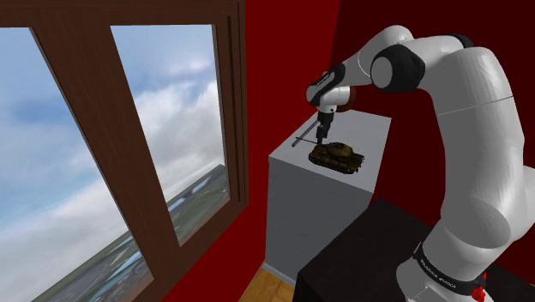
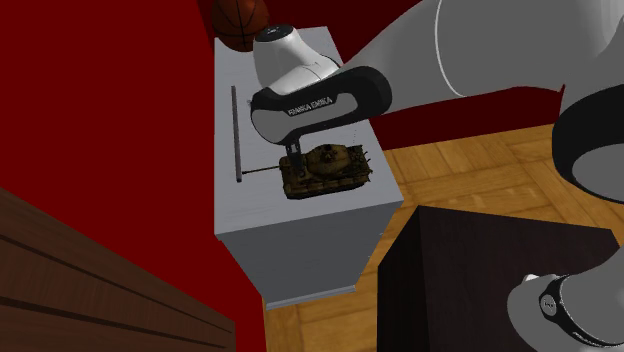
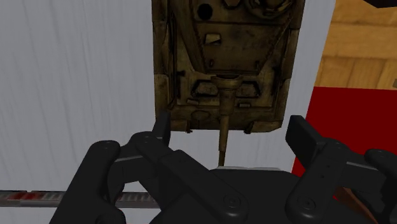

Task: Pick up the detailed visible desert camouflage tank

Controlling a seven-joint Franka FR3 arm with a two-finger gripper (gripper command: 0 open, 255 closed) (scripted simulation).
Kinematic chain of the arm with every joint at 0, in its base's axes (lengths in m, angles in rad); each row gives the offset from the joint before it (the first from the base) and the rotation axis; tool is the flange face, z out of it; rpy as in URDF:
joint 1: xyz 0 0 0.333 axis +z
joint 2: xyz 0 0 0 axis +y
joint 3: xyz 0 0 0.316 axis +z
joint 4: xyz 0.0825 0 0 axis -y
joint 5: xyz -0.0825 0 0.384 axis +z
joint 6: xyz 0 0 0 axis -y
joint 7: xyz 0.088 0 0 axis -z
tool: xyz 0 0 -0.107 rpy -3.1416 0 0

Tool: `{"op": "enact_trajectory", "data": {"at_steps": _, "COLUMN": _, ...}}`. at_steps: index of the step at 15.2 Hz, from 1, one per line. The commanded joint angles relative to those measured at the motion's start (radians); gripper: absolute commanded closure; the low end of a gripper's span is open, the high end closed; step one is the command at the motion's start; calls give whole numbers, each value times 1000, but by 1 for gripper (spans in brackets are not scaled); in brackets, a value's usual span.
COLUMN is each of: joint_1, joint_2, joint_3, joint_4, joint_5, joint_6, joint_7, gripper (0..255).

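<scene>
Wrist view: the sand-and-brown tank (image 3: 226, 63) sits on the pale desk (image 3: 76, 76), and my claw (image 3: 231, 130) hangs spread wide and empty!

Danger here, I reckon: if I close now I'd pinch only the thin barrel, and the tank could swivel or slip out. If I drop off-centre, a finger (image 3: 299, 137) could land on a track and shove it toward the desk's near edge. The hull lies just past my fingertips, not between them. Its barrel points back into the gap, and I'm hovering over its front end, close above it.
</scene>
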Motion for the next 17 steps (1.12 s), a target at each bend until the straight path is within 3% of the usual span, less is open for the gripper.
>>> {"op": "enact_trajectory", "data": {"at_steps": 1, "joint_1": -2, "joint_2": 17, "joint_3": 4, "joint_4": 0, "joint_5": 5, "joint_6": 18, "joint_7": -2, "gripper": 0}}
{"op": "enact_trajectory", "data": {"at_steps": 4, "joint_1": -4, "joint_2": 31, "joint_3": 7, "joint_4": -1, "joint_5": 10, "joint_6": 32, "joint_7": -4, "gripper": 0}}
{"op": "enact_trajectory", "data": {"at_steps": 5, "joint_1": -4, "joint_2": 30, "joint_3": 8, "joint_4": -2, "joint_5": 10, "joint_6": 32, "joint_7": -4, "gripper": 255}}
{"op": "enact_trajectory", "data": {"at_steps": 17, "joint_1": 0, "joint_2": 5, "joint_3": 1, "joint_4": 1, "joint_5": 2, "joint_6": 5, "joint_7": 0, "gripper": 255}}
